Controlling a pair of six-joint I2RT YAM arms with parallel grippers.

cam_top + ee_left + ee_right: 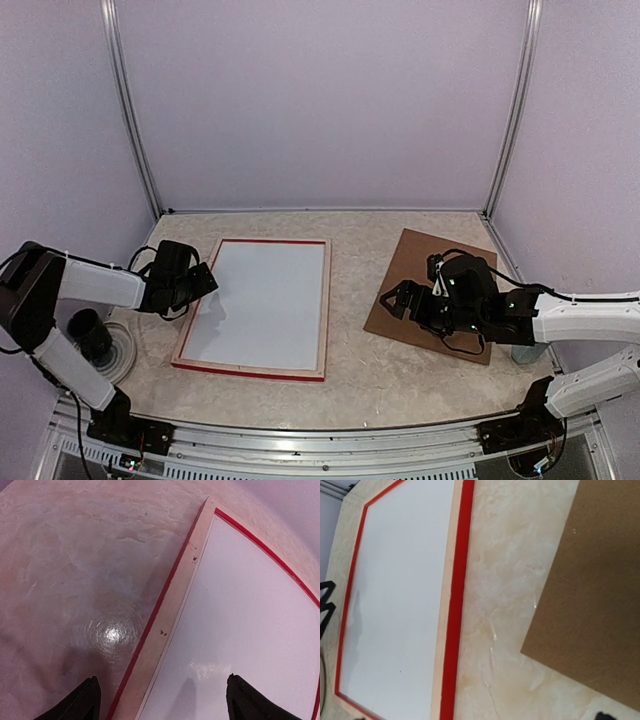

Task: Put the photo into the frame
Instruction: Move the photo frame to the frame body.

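Left arm is folded back at its elbow out on the left side, forearm reaching across to the right, wrist tipped down so the left gripper sits right at the left rail of the frame. In the wrist view its jaws are clearly apart and straddling that rail. One fingertip is over bare table on the outer side, and the other is over the white sheet that fills the frame opening. The pale wood and red edge run up and away between them. Can't tell if the tips are actually touching anything.

Right arm stretches in from the right, forearm low and pointing left. The right gripper hangs over the near-left corner of the brown board with its jaws spread and nothing between them. From there the frame lies flat on the table well ahead of the jaws, with a strip of marble-look tabletop in between, and the board is just under and behind them.

As for the photo, the only thing inside the frame is that plain white surface. Whether it's the print lying face down I honestly can't tell.
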